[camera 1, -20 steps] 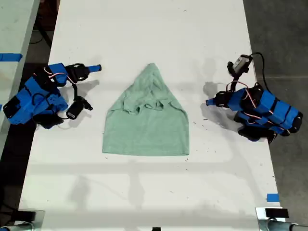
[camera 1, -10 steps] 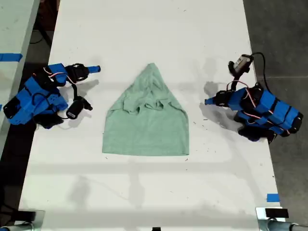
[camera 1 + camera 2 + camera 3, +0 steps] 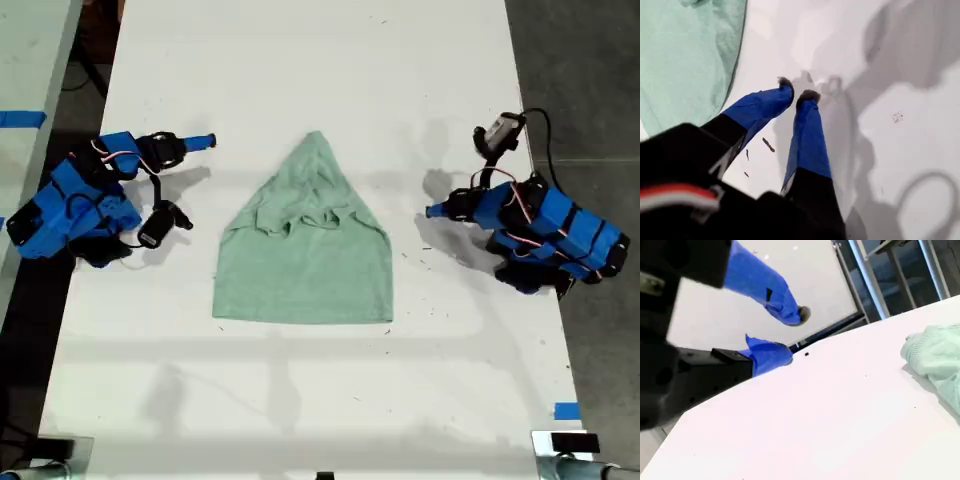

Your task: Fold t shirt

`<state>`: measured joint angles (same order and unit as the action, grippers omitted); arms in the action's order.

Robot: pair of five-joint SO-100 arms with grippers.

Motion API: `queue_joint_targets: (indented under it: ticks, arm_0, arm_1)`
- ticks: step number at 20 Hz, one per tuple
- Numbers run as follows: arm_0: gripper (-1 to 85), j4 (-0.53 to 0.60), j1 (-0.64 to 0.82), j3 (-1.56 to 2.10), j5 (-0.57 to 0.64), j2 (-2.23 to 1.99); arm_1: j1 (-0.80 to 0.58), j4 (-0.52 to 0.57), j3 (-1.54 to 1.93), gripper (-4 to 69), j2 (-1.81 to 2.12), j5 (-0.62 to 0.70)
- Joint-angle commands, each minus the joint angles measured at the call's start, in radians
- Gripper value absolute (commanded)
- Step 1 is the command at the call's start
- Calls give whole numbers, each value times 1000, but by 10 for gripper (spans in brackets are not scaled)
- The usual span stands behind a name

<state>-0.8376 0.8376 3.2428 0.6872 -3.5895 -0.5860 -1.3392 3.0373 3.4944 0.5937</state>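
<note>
The t shirt lies mid-table, pale mint green. Its upper part is gathered to a point and its lower hem is straight. The first wrist view shows its edge and the second wrist view a bunched end. My first gripper rests at the exterior view's right, pointing toward the shirt and a short gap from its side. Its blue fingertips are almost together on bare table, holding nothing. My second gripper is at the exterior view's left, clear of the cloth, its fingers spread and empty.
The white table carries both folded blue arms near its long edges. Blue tape marks the edge at the exterior view's lower right. Dark floor borders both sides, and metal legs stand beyond the table's end.
Only tiny shifts of both gripper tips. The t shirt lies as before.
</note>
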Motion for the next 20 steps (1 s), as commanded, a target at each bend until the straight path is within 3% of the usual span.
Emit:
queue_joint_targets:
  ticks: [1, 7, 9, 11, 20]
  arm_0:
    - [23, -21, -18, 5, -2, -9]
    - [15, -28, 6, 9, -9, -9]
    - [64, -8, -2, 14, -2, -9]
    - [87, -3, 6, 15, 2, -9]
    - [62, 12, -12, 21, 11, -9]
  arm_1:
    - [-5, 25, 23, 41, 15, 3]
    - [-17, 18, 29, 32, 15, -14]
    - [-26, 21, 28, 79, 15, -12]
    - [-25, 14, 25, 77, 15, -15]
    - [2, 11, 25, 52, 15, -20]
